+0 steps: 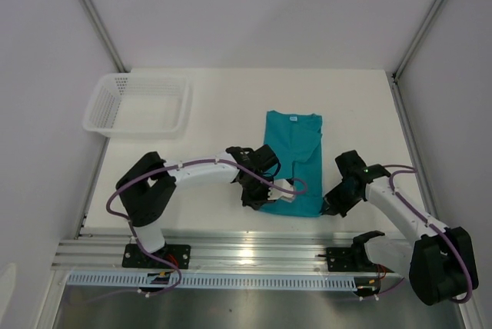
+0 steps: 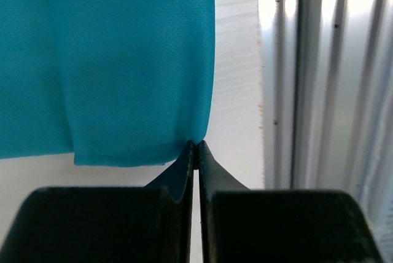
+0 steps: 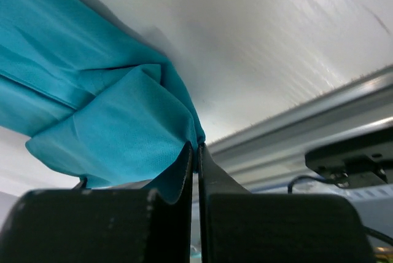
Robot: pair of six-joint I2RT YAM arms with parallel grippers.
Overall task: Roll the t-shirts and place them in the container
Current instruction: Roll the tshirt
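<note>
The teal t-shirt (image 1: 294,152) lies folded into a long strip on the white table, its white neck label at the far end. My left gripper (image 1: 257,197) is shut on the near left corner of the t-shirt's hem (image 2: 132,66). My right gripper (image 1: 332,204) is shut on the near right corner, where the cloth (image 3: 123,128) bunches into folds above the fingertips. Both corners sit close to the table's near edge.
A white plastic mesh basket (image 1: 140,104) stands at the far left of the table. The metal rail (image 1: 246,256) runs along the near edge just behind both grippers. White walls close in the table on three sides.
</note>
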